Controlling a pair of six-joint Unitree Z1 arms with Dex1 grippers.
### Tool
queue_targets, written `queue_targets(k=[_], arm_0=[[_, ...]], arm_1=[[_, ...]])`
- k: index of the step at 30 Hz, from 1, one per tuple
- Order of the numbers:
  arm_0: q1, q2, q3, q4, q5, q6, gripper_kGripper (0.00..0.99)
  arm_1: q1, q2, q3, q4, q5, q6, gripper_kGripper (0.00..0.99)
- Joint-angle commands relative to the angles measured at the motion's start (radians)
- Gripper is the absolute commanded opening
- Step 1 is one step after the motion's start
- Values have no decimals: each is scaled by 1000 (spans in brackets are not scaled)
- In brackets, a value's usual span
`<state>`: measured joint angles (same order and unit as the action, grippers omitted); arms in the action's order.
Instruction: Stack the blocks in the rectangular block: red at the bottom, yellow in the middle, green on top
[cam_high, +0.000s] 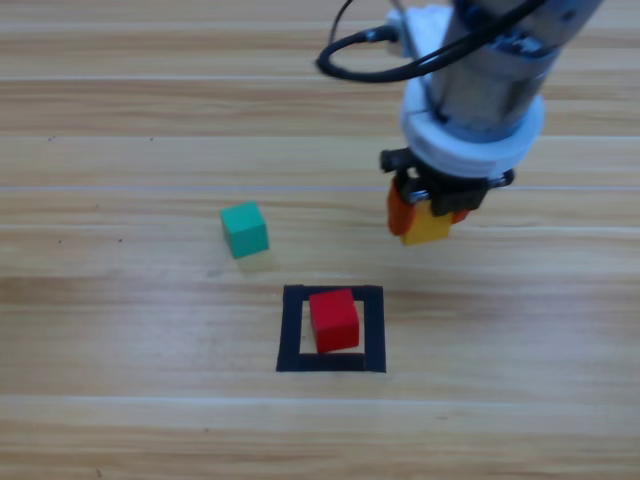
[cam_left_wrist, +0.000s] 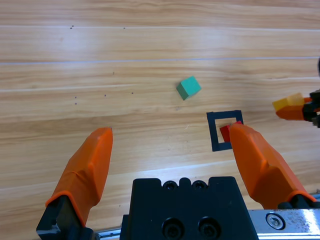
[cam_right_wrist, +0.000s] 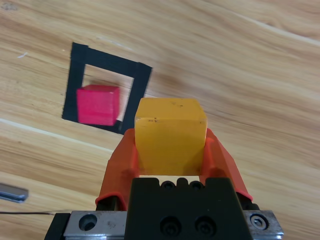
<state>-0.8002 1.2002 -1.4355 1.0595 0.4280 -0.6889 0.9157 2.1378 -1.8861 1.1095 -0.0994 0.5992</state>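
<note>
Yellow cube (cam_right_wrist: 170, 135) sits clamped between the jaws of the right end effector (cam_high: 428, 215), lifted clear of the surface (cam_high: 120, 400) so it can travel. Just ahead and below lies the red cube (cam_right_wrist: 98, 104), inside the black tape square (cam_right_wrist: 78, 65), ready as the base. Farther off rests the green cube (cam_high: 244, 229). The left end effector (cam_left_wrist: 167, 155) waits with jaws wide apart, empty.
</note>
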Motion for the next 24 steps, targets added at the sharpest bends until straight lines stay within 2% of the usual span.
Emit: queue_targets(k=[1,11,24], arm_0=[[15,-39,52,7,-9,-18,990],[15,-10,73,7,-18,-47,990],[15,6,147,-59,-46,-66,990]], arm_1=[[81,116,-51,10,36,51,0],[130,205,-143,10,75,82,0],[135,255,-156,13,70,139,0]])
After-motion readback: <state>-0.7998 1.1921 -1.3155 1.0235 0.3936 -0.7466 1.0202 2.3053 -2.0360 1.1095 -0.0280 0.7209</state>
